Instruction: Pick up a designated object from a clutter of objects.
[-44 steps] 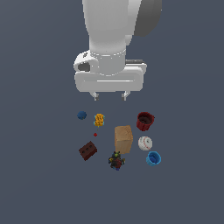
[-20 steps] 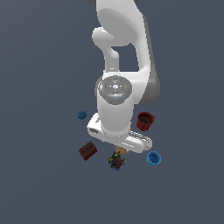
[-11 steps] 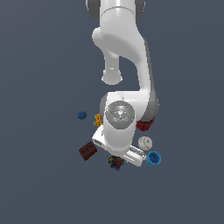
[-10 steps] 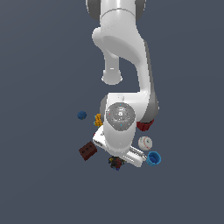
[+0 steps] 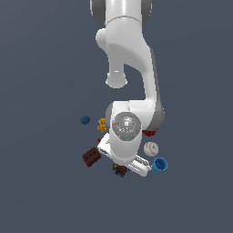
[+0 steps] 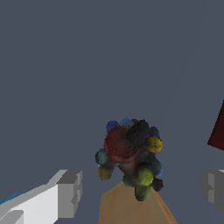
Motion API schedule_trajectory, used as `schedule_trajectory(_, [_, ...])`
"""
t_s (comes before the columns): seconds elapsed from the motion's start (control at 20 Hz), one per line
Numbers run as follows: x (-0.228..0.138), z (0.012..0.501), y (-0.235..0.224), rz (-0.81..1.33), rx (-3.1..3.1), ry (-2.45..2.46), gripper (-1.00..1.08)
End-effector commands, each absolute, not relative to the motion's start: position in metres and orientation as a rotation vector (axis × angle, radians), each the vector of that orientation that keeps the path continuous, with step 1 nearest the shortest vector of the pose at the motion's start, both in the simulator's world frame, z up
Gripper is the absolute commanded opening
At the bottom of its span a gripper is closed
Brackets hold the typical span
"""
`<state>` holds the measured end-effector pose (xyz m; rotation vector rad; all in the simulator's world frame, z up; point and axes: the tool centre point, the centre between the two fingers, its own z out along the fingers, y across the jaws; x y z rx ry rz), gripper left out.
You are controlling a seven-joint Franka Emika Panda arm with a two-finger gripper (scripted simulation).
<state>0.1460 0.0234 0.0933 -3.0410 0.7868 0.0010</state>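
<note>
The designated object (image 6: 130, 155) is a dark lumpy ball with red, yellow, green and blue specks. It lies between the two grey fingers of my gripper (image 6: 142, 191), which is open, with one fingertip (image 6: 70, 192) on each side and well apart from it. In the exterior view the designated object (image 5: 120, 170) peeks out from under the white hand (image 5: 125, 156), which hangs low over the clutter of objects. The fingers are hidden in that view.
The tan box (image 6: 131, 209) lies right against the lumpy object. A dark red brick (image 5: 91, 157) sits toward the exterior view's left, with a blue ball (image 5: 85, 119) and yellow lump (image 5: 103, 124) beyond. A white baseball (image 5: 151, 148), blue cup (image 5: 159, 164) and red cup (image 5: 150, 133) are toward the right.
The arm has come down from high above the clutter, and the hand now sits low over the dark lumpy object. The objects have not moved.
</note>
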Motion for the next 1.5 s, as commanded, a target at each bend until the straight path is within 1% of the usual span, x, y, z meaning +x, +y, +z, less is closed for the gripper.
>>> schedule_trajectory(0.0, [0.146,0.088,0.023,0.002,-3.041,0.788,1.0])
schedule_trajectory(0.4, [0.145,0.05,0.023,0.0,-3.04,0.791,1.0])
schedule_trajectory(0.7, [0.147,0.044,0.023,0.0,-3.04,0.791,1.0])
schedule_trajectory(0.75, [0.147,0.044,0.023,0.0,-3.04,0.791,-1.0])
schedule_trajectory(1.2, [0.147,0.044,0.023,0.0,-3.04,0.791,-1.0])
schedule_trajectory(1.25, [0.153,0.057,0.025,-0.031,-3.033,0.788,-1.0])
schedule_trajectory(1.45, [0.152,0.06,0.026,-0.031,-3.033,0.788,-1.0])
